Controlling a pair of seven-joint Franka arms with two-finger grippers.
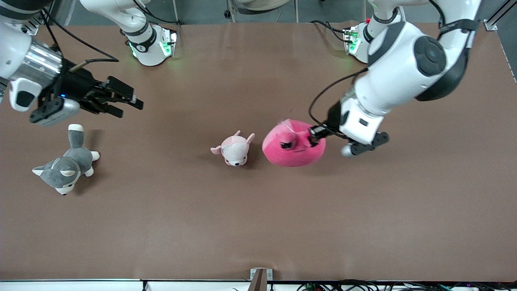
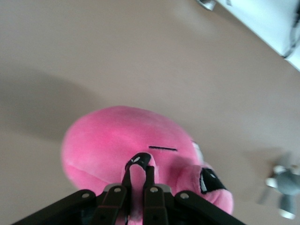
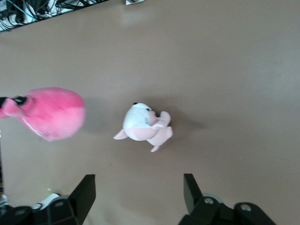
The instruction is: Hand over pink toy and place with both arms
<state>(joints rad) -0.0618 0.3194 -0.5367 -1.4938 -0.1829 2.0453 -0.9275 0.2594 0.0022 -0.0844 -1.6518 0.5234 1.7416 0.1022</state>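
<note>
grey plush dog [image 1: 64,167], round hot-pink pink toy [image 1: 293,143] pinched by left gripper [image 1: 313,137], right gripper [image 1: 125,101] fingers spread

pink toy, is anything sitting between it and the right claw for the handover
Yes. The small pale plush sits beside the pink toy, toward the right arm's end. The open right claw hangs up above the table; the left claw is shut on the toy.
</note>
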